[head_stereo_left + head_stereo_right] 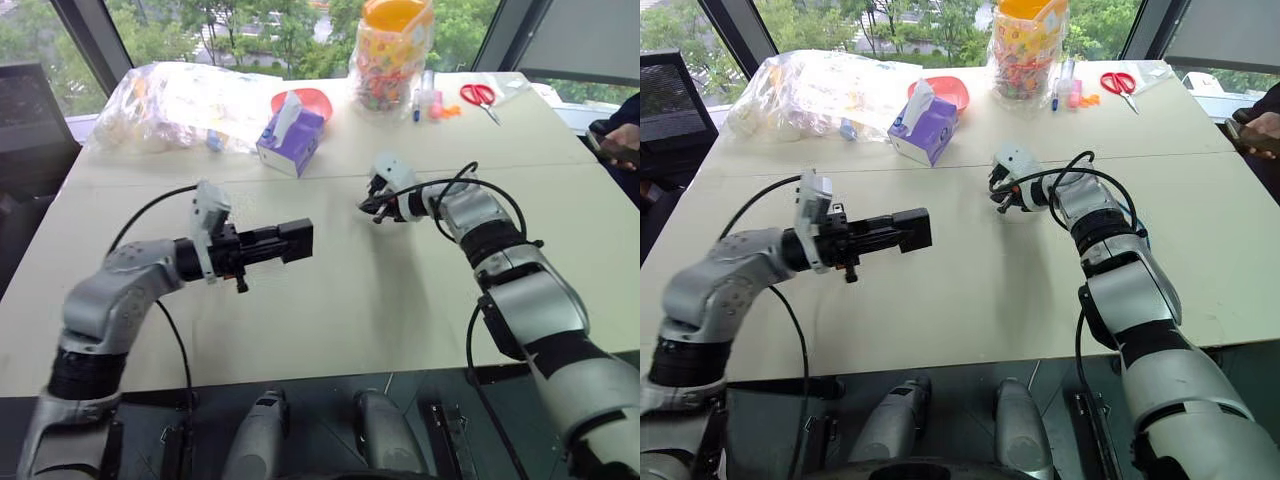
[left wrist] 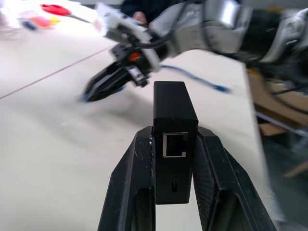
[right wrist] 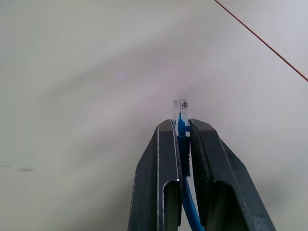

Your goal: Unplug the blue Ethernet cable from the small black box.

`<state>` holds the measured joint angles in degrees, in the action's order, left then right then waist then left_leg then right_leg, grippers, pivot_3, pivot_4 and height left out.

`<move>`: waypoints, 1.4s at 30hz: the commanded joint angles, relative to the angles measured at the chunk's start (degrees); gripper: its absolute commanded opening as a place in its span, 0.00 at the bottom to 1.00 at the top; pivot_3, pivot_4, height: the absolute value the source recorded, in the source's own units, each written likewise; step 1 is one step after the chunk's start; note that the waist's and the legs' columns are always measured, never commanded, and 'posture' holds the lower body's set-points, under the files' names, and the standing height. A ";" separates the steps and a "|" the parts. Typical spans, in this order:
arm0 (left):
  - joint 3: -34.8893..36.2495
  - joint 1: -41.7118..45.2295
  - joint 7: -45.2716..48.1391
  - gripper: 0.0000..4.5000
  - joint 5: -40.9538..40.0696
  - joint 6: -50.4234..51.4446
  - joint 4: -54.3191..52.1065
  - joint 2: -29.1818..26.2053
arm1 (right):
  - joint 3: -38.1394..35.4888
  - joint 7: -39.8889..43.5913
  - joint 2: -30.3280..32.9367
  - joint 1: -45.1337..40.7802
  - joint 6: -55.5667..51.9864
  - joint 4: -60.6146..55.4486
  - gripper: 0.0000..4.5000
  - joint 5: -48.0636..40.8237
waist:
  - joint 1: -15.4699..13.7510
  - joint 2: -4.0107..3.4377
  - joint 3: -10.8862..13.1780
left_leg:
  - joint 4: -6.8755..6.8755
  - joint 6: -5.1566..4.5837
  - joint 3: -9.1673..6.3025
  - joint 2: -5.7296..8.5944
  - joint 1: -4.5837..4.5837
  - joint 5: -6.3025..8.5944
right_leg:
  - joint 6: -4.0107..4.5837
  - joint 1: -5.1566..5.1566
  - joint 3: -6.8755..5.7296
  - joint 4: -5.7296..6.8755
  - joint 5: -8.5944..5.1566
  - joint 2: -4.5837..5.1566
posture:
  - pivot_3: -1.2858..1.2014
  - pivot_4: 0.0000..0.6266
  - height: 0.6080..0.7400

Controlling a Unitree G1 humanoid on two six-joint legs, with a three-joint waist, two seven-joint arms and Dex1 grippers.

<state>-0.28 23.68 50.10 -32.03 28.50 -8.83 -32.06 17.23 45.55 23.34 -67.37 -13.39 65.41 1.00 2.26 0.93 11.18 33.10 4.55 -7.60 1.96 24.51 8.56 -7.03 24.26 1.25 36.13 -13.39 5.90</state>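
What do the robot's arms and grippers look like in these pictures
Both arms have silver-grey shells with black bands at the joints and thin black cables looping alongside. Each wrist carries a white camera housing. The left gripper and right gripper each have two long black tapered fingers; an orange spot shows near the right one's base.

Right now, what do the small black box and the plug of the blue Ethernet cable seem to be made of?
The small black box, clamped in the left gripper, looks like matte black plastic: flat faces, dull even sheen, a moulded socket opening. The plug of the blue Ethernet cable, pinched in the right gripper, seems clear glossy plastic, since the table shows through it. The cable's jacket looks like smooth blue plastic or rubber.
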 commanded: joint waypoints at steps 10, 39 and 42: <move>-4.79 5.95 -6.27 0.10 16.02 -22.30 20.38 13.34 | -8.60 6.95 2.26 -3.50 -4.08 -3.02 0.92 -1.82 | 0.37 -0.03 0.01 | 0.01 -0.02 0.01 -0.01 -0.05 -0.01 | -0.26 0.00 0.03 0.08 0.15 -0.02 | 0.52 0.24 0.91; 1.43 4.72 -11.46 0.99 18.77 -27.52 31.93 12.61 | -16.79 5.75 12.54 28.14 -44.16 -65.79 0.93 -21.32 | 0.37 -0.10 -0.06 | 0.16 -0.03 0.00 -0.03 -0.09 -0.01 | -0.38 -0.09 0.01 0.09 0.27 -0.01 | 0.52 0.24 0.91; 3.55 0.40 -10.94 0.99 16.09 -22.26 21.95 10.00 | -17.27 6.18 13.74 29.10 -44.04 -66.40 0.93 -22.33 | 0.21 -0.10 -0.06 | 0.15 -0.03 -0.01 -0.03 -0.05 -0.01 | -0.39 -0.08 0.01 0.07 0.27 -0.01 | 0.52 0.24 0.91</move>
<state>1.39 24.64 38.81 -13.63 4.13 19.11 -21.03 1.33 51.40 35.93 -38.15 -58.33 1.19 -20.35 2.47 0.83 11.12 33.25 4.52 -7.61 1.93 24.46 8.55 -7.42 24.18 1.27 36.18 -13.13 5.90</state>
